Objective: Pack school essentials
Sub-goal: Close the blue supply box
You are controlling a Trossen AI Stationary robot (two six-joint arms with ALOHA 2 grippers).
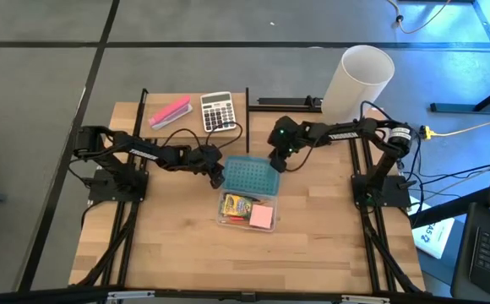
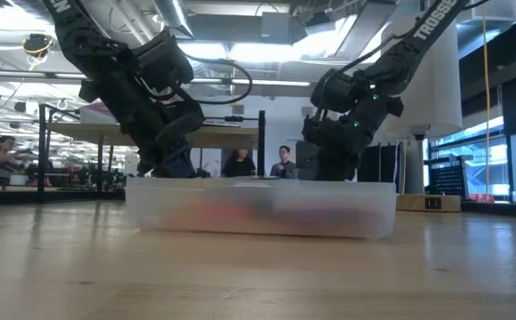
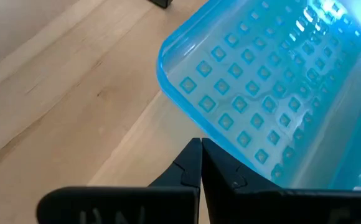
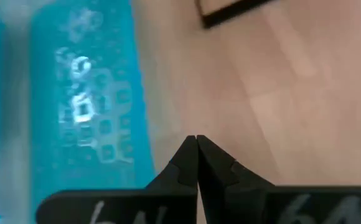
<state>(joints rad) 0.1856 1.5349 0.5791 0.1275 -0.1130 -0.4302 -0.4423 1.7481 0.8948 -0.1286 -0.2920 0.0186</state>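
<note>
A clear plastic box (image 1: 247, 211) stands on the table and holds the yellow-green crayon box (image 1: 237, 204) and the pale pink sticky-note pad (image 1: 262, 217). Thin pencil-like things and what looks like a dark pen show around the crayon box; scissors and eraser do not show. A blue translucent lid (image 1: 249, 175) with a square pattern lies just beyond the box. My left gripper (image 1: 217, 174) is shut at the lid's left edge (image 3: 187, 99). My right gripper (image 1: 277, 163) is shut beside the lid's right edge (image 4: 140, 124). In the low view the box (image 2: 258, 209) stands in front of both arms. My left gripper has its shut fingertips (image 3: 193, 155) right beside the lid's left rim (image 3: 218, 134), coming slanting down from the table's left. Whether they touch the rim, I cannot tell. My right gripper stands a little off the lid's right edge, with bare table between.
A white-grey calculator (image 1: 218, 111) and a long pink stapler (image 1: 170, 111) lie at the far left of the table. A tall white cylinder (image 1: 359, 80) stands at the far right, with a black bar (image 1: 287, 102) beside it. Bare wood (image 1: 228, 253) lies toward the near edge.
</note>
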